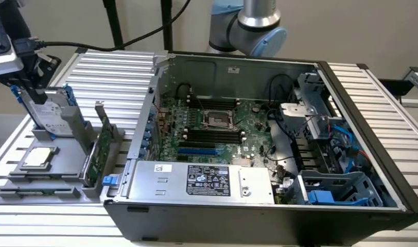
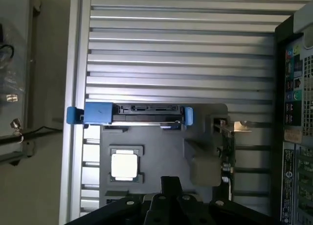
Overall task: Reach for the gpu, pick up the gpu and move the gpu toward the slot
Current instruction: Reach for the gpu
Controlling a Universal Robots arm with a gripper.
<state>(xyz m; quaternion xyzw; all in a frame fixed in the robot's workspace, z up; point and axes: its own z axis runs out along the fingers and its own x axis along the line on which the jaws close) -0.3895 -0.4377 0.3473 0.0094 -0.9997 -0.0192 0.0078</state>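
Observation:
The gpu (image 1: 99, 152) stands on edge in a grey holder (image 1: 65, 154) at the exterior view's left, outside the computer case; it is a green card with a silver bracket at its far end. In the wrist view the gpu (image 2: 228, 149) shows edge-on. My gripper (image 1: 36, 96) hangs over the hard drive (image 1: 50, 116), to the exterior view's left of the gpu and apart from it. Its black fingers (image 2: 171, 183) look shut with nothing in them. Blue card slots (image 1: 196, 152) lie on the motherboard inside the case.
The open black case (image 1: 373, 170) takes up the middle and right of the ribbed metal table (image 1: 112, 67). A square silver CPU chip (image 1: 38, 156) lies in the holder. The hard drive's blue frame (image 2: 98, 113) stands next to it. Cables hang behind the gripper.

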